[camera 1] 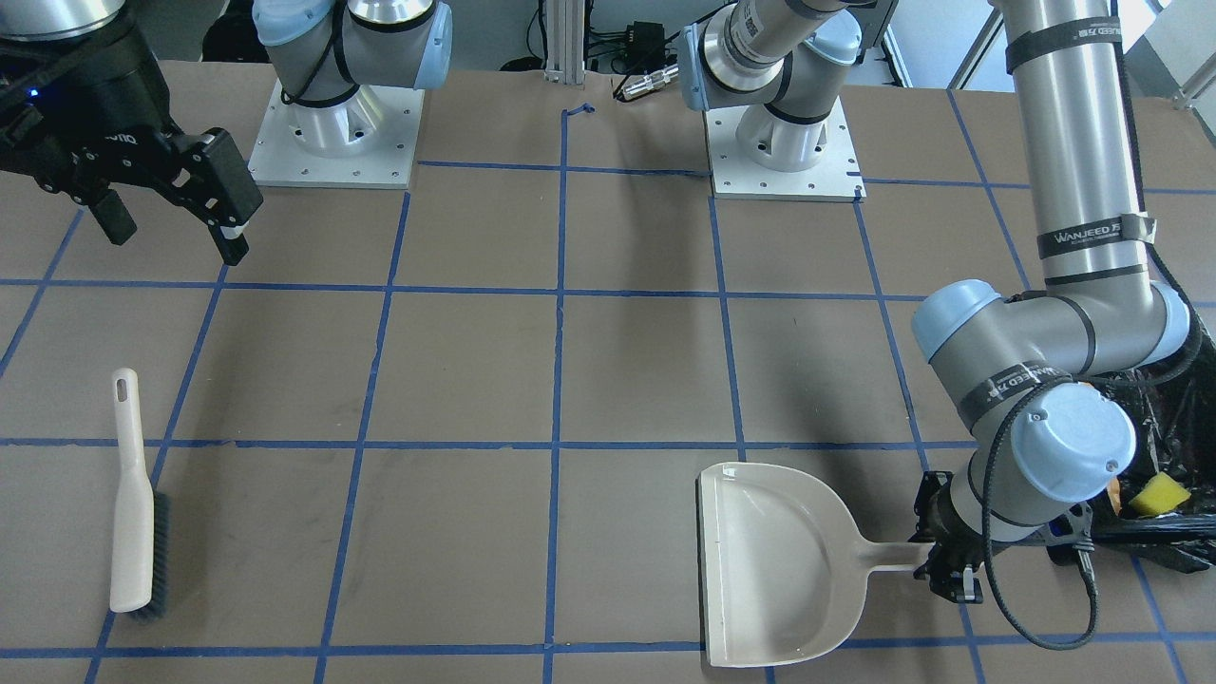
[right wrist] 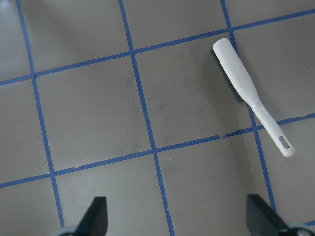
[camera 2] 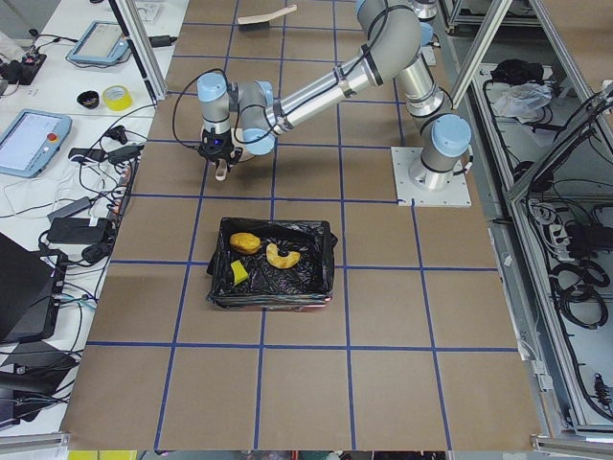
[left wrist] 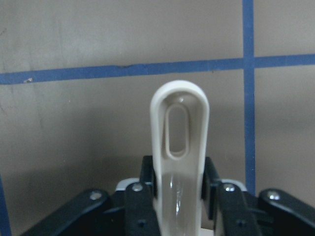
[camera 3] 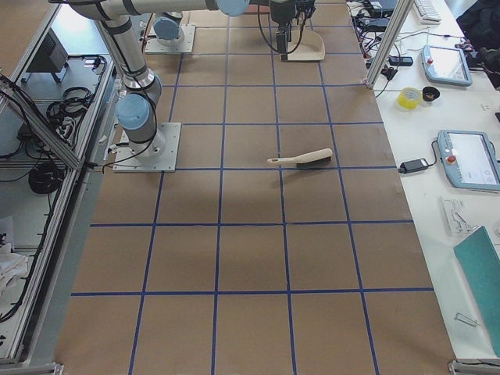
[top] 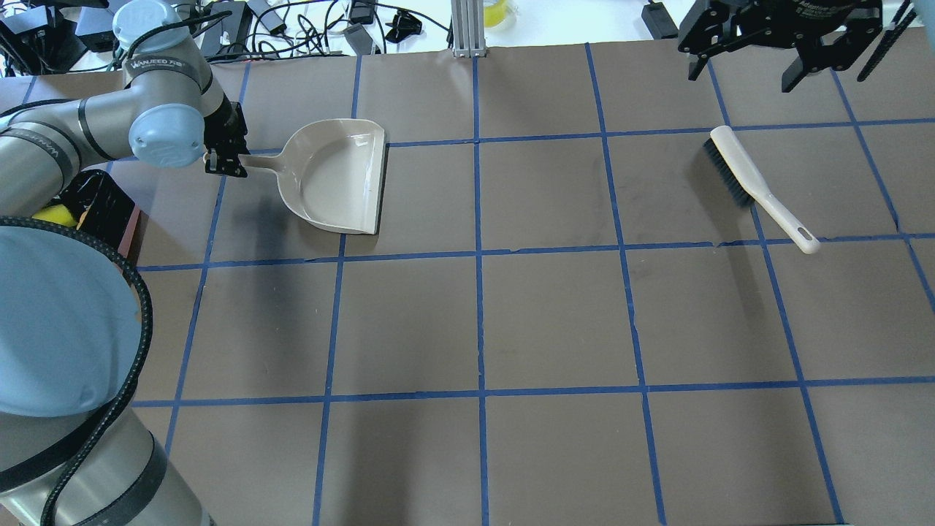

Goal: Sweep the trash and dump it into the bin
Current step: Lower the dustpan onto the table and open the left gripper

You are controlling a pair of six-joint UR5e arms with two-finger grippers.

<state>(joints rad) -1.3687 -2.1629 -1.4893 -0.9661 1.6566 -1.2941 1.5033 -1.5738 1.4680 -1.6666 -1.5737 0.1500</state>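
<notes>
The bin, lined with a crinkled black bag, holds the trash: an orange-brown lump, a pale crescent slice and a yellow wedge. The wedge also shows in the front view. My left gripper is shut on the handle of the empty beige dustpan, which lies flat on the table beside the bin. My right gripper is open and empty, raised above the table behind the brush.
The white-handled brush lies on the table on my right side, also seen below the right wrist. The brown table carries a blue tape grid. Both arm bases stand at the robot's edge.
</notes>
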